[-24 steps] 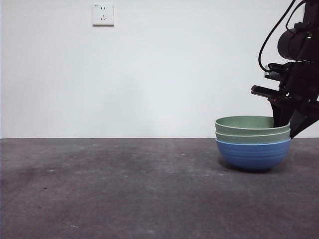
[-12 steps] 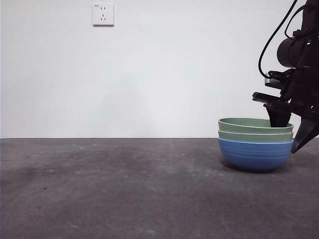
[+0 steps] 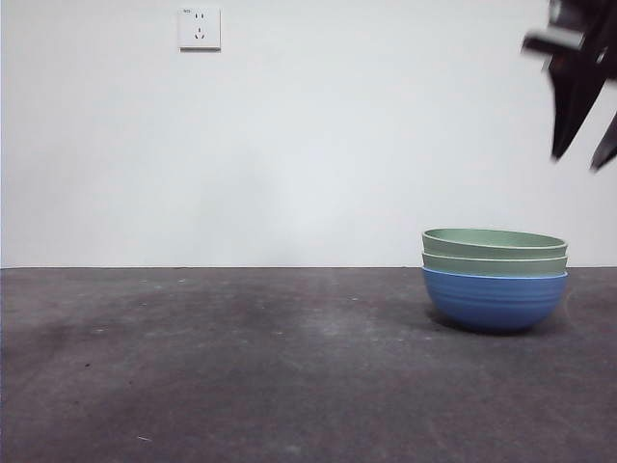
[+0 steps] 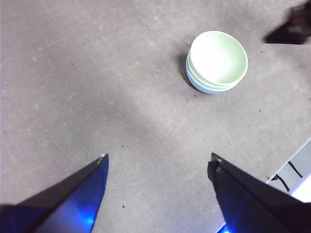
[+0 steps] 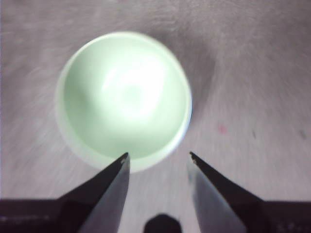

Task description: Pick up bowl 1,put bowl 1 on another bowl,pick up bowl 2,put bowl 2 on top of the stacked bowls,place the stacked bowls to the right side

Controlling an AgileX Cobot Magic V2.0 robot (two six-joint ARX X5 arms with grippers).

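The stacked bowls (image 3: 495,280) stand on the grey bench (image 3: 241,367) toward its right side: a blue ribbed bowl (image 3: 495,301) at the bottom, with two pale green bowls nested in it, the upper green bowl (image 3: 494,241) showing an empty, glossy inside in the right wrist view. The right hand (image 5: 158,158) hangs above the stack, apart from it, jaws spread with nothing between them. The left hand (image 4: 158,158) hovers well away over bare bench, jaws also wide apart and empty. A white wall socket (image 3: 199,28) sits high on the wall.
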